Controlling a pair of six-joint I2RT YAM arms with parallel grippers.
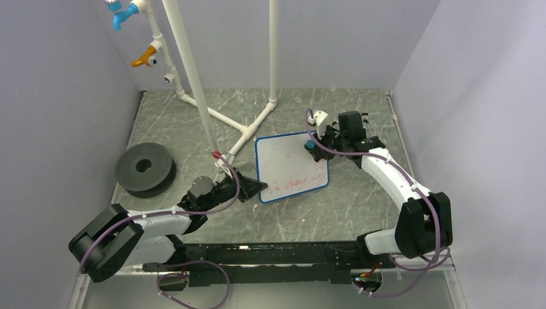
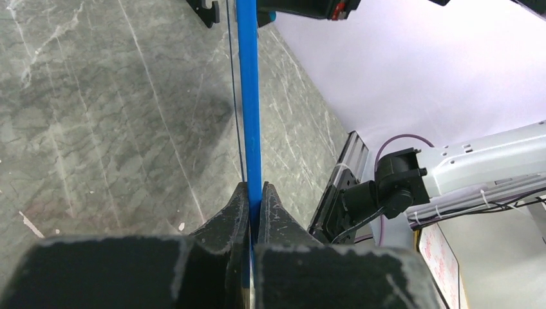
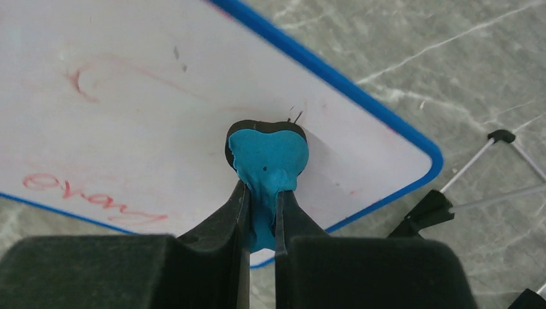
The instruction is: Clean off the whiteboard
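Observation:
The whiteboard [image 1: 291,166] is white with a thin blue rim and is held up near the table's middle. Red handwriting [image 1: 297,183] runs along its lower part, with faint red smears higher up [image 3: 84,80]. My left gripper [image 1: 256,187] is shut on the board's lower left blue edge [image 2: 250,116], seen edge-on in the left wrist view. My right gripper [image 1: 313,144] is shut on a small blue eraser [image 3: 267,164] with a black pad, pressed against the board's upper right area. The board's rounded corner [image 3: 428,161] shows to the right of the eraser.
A white pipe frame [image 1: 222,119] with coloured taps stands at the back left, its base next to the board. A black foam ring [image 1: 145,168] lies at the left. A thin grey metal easel stand [image 3: 463,193] lies behind the board. Grey walls enclose the table.

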